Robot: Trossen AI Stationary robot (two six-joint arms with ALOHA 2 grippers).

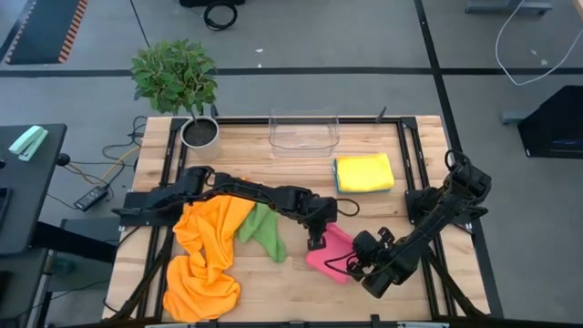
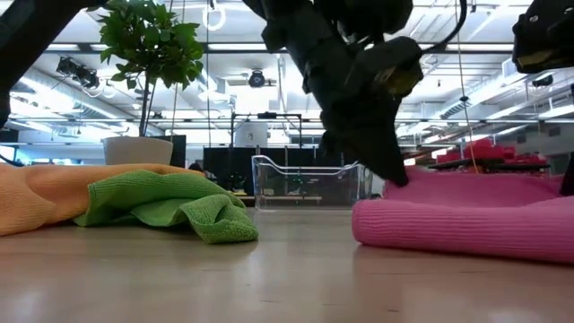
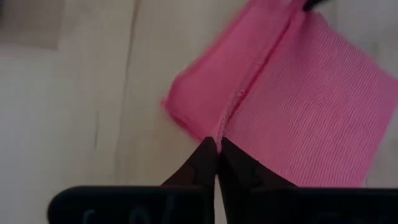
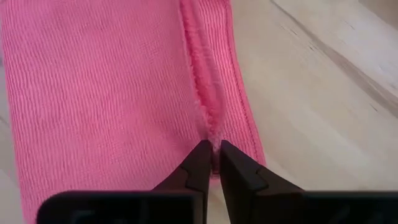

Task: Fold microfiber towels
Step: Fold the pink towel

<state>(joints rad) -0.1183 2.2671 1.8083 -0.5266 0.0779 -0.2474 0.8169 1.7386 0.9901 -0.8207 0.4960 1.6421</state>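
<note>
A pink towel (image 1: 332, 252) lies folded on the wooden table, right of the middle. A hemmed edge (image 3: 258, 74) runs along its top layer. My left gripper (image 1: 316, 240) comes down on the far-left end of that hem, fingers shut on it. My right gripper (image 1: 358, 265) stands at the near-right end, fingers nearly together on the same hem (image 4: 200, 74). A folded yellow towel (image 1: 364, 172) lies flat at the far right. A green towel (image 1: 263, 231) and crumpled orange towels (image 1: 204, 258) lie on the left. My left gripper has the end of the pink towel's hemmed edge (image 3: 219, 127) between its two fingertips, which slant down at it from the table's left. The held edge is lifted off the table. Whether one layer or several is held, I cannot tell. My right gripper has the other end of the same hemmed edge (image 4: 210, 129) between its fingertips, with only a narrow gap between them. The fingers slant down and lie along the hem. The towel's edge is held up off the table there.
A clear plastic bin (image 1: 303, 131) stands at the far edge, with a potted plant (image 1: 199, 130) to its left. Black rails (image 1: 407, 155) frame the table. Bare wood shows near the front edge (image 1: 291, 296) and between the pink and yellow towels.
</note>
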